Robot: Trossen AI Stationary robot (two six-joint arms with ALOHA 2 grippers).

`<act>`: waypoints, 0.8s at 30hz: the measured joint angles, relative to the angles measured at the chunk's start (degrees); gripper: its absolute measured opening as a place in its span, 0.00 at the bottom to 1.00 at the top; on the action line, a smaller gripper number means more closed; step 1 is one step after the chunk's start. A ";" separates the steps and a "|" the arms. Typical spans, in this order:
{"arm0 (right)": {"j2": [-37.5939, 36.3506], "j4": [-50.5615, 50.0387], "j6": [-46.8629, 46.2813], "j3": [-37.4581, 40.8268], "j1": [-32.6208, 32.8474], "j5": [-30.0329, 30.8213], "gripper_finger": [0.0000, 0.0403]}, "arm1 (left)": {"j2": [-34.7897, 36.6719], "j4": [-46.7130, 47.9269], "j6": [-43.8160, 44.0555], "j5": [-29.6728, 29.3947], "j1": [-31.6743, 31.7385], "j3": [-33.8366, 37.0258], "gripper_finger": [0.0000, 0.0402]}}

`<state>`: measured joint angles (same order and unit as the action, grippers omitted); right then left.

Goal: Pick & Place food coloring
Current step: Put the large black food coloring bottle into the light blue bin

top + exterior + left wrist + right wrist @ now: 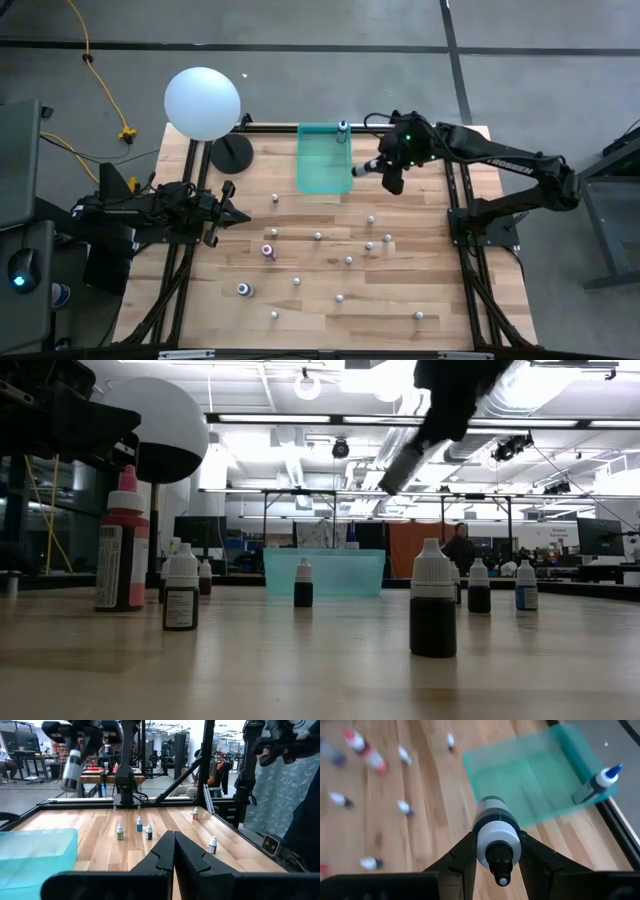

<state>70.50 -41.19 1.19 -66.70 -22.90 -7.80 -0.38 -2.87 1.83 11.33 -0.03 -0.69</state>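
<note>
The right gripper point(497, 851) is clamped on a little food coloring bottle point(495, 832), carried just beside the teal bin point(325, 160); it looks light, hard plastic and a bit slick, so I'd hold the body, not the cap. The wrist view shows that grip; the overhead one shows the other bottles point(318, 236) scattered over the table point(400, 300) and the left gripper point(238, 213) parked, fingers pressed together on nothing.
</note>
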 joint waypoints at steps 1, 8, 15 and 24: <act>0.13 0.52 -1.86 -0.86 0.00 0.29 0.28 | 0.00 0.00 0.00 0.00 0.01 0.00 0.00; 5.54 1.14 -16.25 -11.45 -1.14 1.20 0.28 | 0.00 0.00 0.00 0.02 -0.01 0.00 0.00; 18.52 -7.13 -14.88 -31.96 -2.02 5.31 0.28 | 0.00 0.00 0.00 0.00 -0.01 0.00 0.00; 35.36 -17.44 -12.55 -52.82 -5.36 10.90 0.28 | 0.00 0.00 0.00 0.00 0.01 0.00 0.00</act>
<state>105.86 -58.63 -11.36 -119.52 -28.26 3.10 -0.38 -2.87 1.83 11.33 -0.01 -0.69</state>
